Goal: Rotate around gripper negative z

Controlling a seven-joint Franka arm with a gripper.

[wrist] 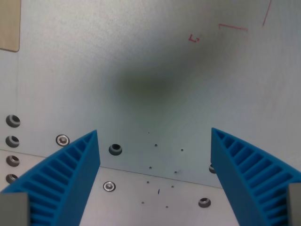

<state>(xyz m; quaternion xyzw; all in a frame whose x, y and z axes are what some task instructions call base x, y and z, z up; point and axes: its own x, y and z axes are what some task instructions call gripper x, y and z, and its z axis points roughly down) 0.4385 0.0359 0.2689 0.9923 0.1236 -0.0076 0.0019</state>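
Wrist view, looking down past my hand (pixel 155 160) onto the bench (pixel 141 56). My two blue ribbed fingers (pixel 66 174) enter from the lower left and lower right of the frame, spread wide apart with nothing between them; I hold nothing. The bench is a pale grey metal plate. A seam (pixel 155 175) runs across the lower part of the frame, sloping down toward the right. Screws (pixel 62 140) and holes (pixel 115 149) dot the plate along the left edge and between my fingers. Red pen marks (pixel 233 28) sit at upper right. A tan panel (pixel 9 23) fills the upper left corner. A soft dark shadow (pixel 146 84) lies at centre.
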